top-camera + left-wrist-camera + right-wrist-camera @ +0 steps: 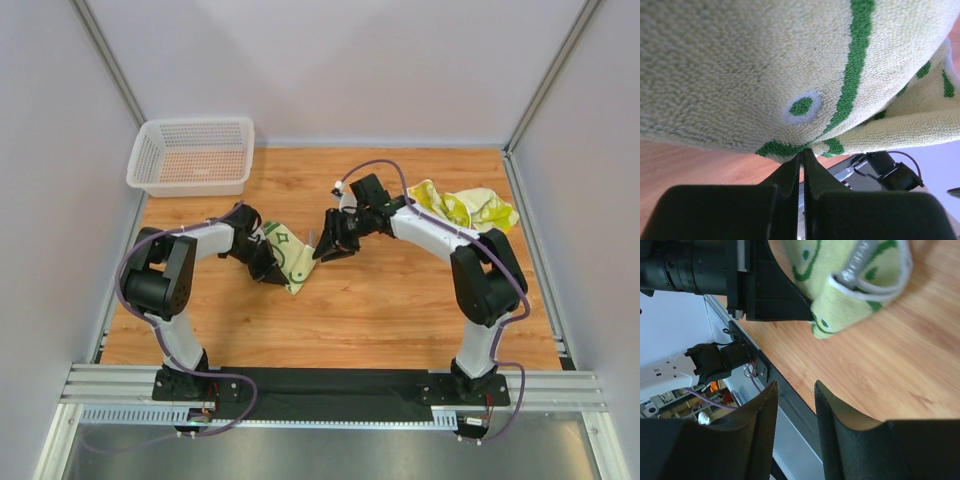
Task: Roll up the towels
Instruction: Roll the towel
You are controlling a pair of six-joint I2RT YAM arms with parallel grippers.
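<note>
A cream towel with green squiggles (287, 254) lies folded on the wooden table left of centre. My left gripper (268, 268) is shut on its near edge. In the left wrist view the towel (765, 65) fills the upper frame and the left gripper (803, 153) pinches its hem. My right gripper (328, 243) is open and empty just to the right of that towel. In the right wrist view the right gripper (795, 386) stands apart over bare wood, with the folded towel (855, 290) beyond it. A crumpled heap of lime-yellow towels (468, 208) lies at the back right.
A white mesh basket (190, 155) stands at the back left corner. Grey walls close in the table on three sides. A black strip and metal rails (330, 385) run along the near edge by the arm bases.
</note>
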